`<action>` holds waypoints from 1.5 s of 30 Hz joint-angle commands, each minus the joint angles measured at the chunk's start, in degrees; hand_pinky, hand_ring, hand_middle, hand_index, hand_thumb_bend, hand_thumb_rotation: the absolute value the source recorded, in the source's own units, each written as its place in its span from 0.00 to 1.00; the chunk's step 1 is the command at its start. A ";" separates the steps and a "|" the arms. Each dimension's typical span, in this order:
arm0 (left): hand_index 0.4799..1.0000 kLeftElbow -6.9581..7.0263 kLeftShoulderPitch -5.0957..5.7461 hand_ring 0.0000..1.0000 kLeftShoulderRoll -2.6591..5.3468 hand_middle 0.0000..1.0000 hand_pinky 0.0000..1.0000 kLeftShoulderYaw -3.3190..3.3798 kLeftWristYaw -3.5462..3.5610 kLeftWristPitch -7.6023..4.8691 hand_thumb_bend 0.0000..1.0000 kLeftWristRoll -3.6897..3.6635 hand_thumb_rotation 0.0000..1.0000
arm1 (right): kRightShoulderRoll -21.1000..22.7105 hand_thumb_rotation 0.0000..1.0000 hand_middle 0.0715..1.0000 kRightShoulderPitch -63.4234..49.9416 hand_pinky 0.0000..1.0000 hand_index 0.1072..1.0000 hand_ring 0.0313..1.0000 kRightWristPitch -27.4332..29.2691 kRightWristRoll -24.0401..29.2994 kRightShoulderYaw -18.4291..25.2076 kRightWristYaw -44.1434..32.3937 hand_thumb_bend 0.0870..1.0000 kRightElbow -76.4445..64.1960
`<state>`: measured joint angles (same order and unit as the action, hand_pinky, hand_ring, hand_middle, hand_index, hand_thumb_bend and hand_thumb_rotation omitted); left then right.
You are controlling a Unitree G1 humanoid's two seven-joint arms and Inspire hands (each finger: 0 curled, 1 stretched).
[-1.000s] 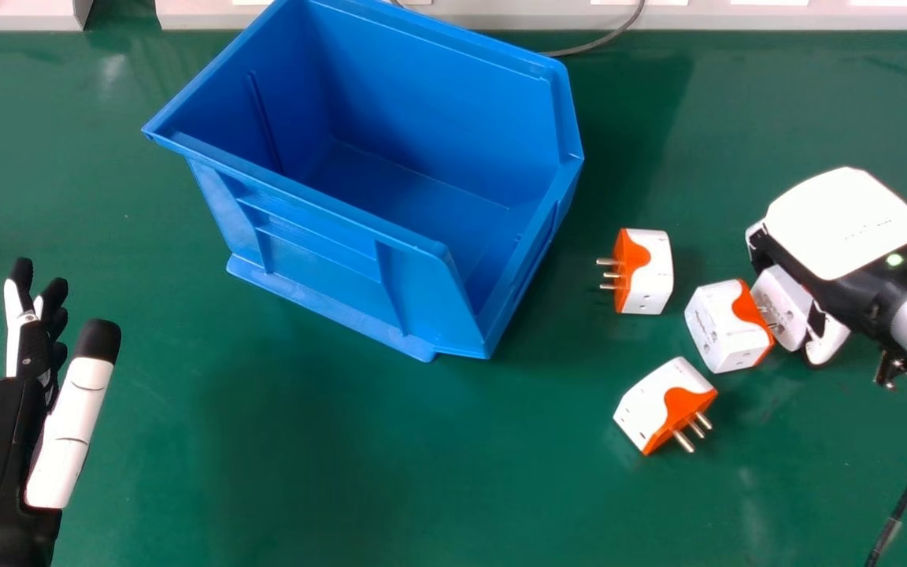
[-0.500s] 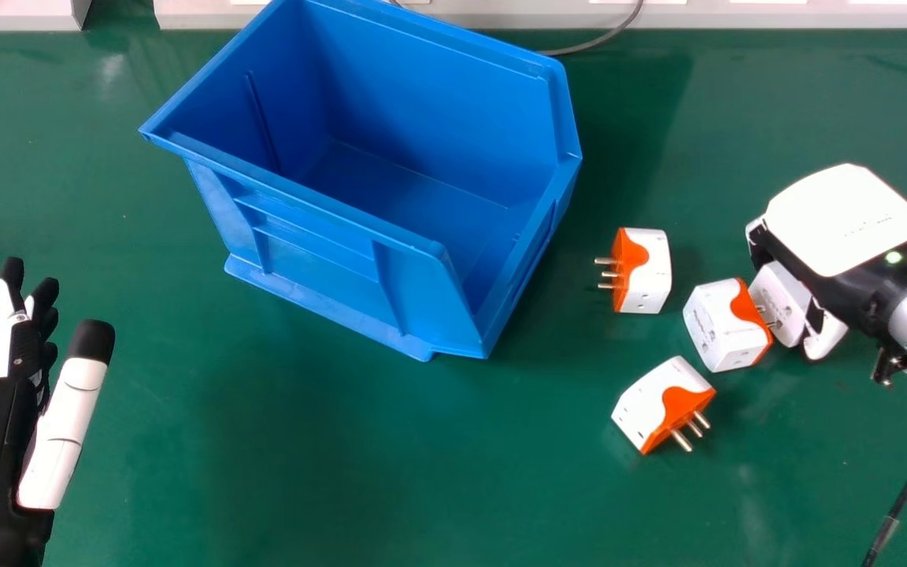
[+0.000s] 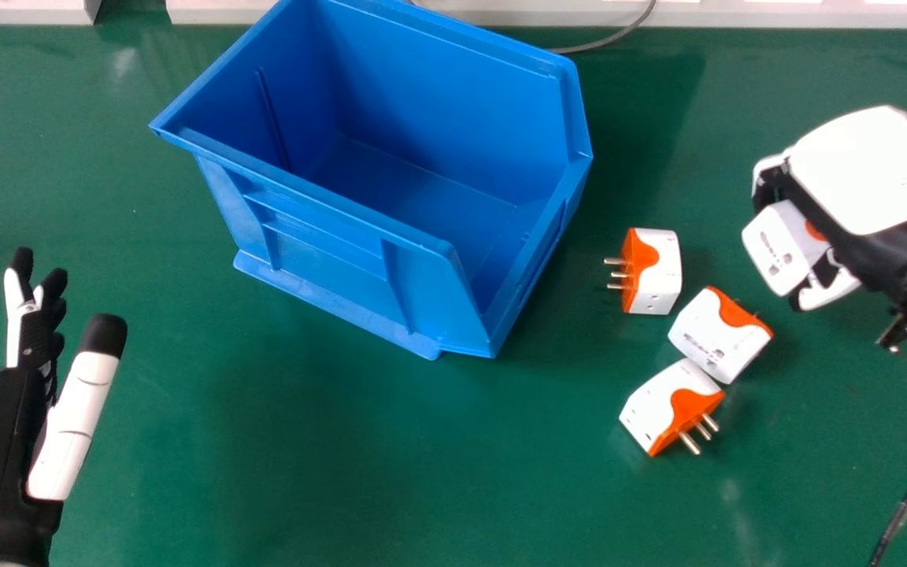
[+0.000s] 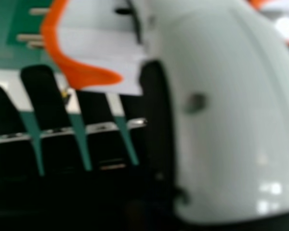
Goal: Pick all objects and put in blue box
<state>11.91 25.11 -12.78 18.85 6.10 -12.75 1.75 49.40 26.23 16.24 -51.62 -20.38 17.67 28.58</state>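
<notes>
White and orange, the plug adapter (image 3: 781,250) is in the right hand (image 3: 871,177), fingers closed round it, right of the blue box (image 3: 430,276). Probably it is light, stiff, slightly slippery; better to grip flat sides, not the pins (image 4: 30,37). The left hand (image 3: 74,417) is relaxed.

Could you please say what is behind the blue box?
A grey cable and a pale panel show there; the blue box covers a stretch of cable and the table behind its far wall.

Head cam fwd/down, close cam at R hand (image 3: 867,177) (shared: plug (image 3: 776,248))
</notes>
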 commanded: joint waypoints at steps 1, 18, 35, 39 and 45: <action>0.96 0.76 -0.63 0.99 -0.14 1.00 0.99 -0.03 -0.56 0.07 0.81 0.06 1.00 | 2.60 0.00 0.45 -1.21 0.33 0.41 0.43 0.85 3.14 4.77 -0.50 0.45 -6.76; 0.93 -1.55 -4.76 0.97 0.72 0.98 0.96 -2.04 -1.75 1.72 0.81 0.41 1.00 | -1.65 0.00 0.46 3.76 0.32 0.46 0.41 7.10 7.63 11.55 -6.97 0.45 -25.06; 0.87 -2.46 -6.34 0.94 0.90 0.96 0.91 -3.10 -2.30 1.66 0.82 0.32 0.95 | -19.08 0.00 0.47 18.93 0.31 0.47 0.40 11.11 -0.05 2.00 -3.41 0.44 -11.52; 0.86 -2.10 -6.19 0.93 0.87 0.95 0.90 -3.28 -2.30 1.79 0.81 0.32 0.95 | -22.74 0.00 0.46 21.06 0.29 0.49 0.39 10.20 -0.63 0.21 -3.39 0.44 -8.38; 0.85 -1.74 -6.14 0.92 0.81 0.95 0.88 -3.41 -2.31 2.27 0.81 0.18 0.94 | -27.12 0.00 0.45 23.86 0.30 0.52 0.38 8.31 -2.85 -2.77 -1.43 0.44 -2.66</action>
<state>8.65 18.73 -11.85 15.29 3.97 -10.41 2.13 23.19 46.85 25.04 -54.31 -22.79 14.46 25.52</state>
